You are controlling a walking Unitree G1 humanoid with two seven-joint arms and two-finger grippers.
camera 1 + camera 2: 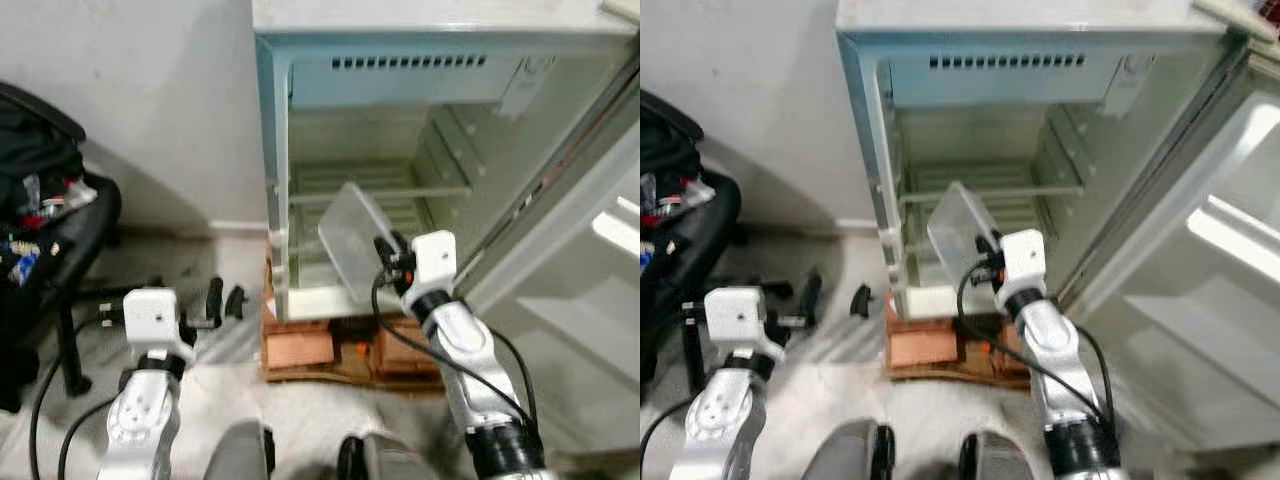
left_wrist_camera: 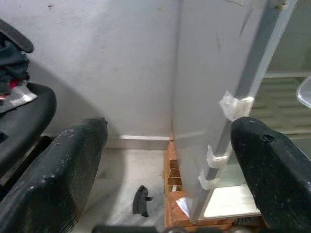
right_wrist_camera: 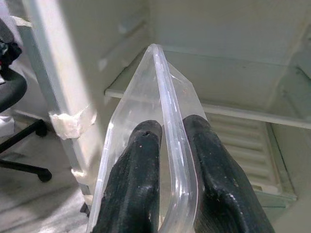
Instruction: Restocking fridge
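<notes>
Right claw (image 3: 167, 145) pinched the rim of a clear plastic container (image 1: 352, 240), one black finger (image 3: 133, 179) on each side of its thin wall. In the head view the container was held tilted at about 12 o'clock from the robot's body, just in front of the open fridge (image 1: 400, 150), level with the lower shelf (image 1: 385, 195) and not yet resting on it. It looked empty, so it was probably light; its wall looked thin and somewhat flexible, and smooth enough to slip, so a firm hold on the stiffer rolled rim seemed the best place to grip. The fridge stood on a brick and wood base (image 1: 330, 350). Left claw (image 1: 222, 300) hung at about 11 o'clock, low above the floor, its fingers (image 2: 58, 170) spread wide and holding nothing. A black office chair (image 1: 60, 230) piled with belongings stood farther out at about 10 o'clock.
</notes>
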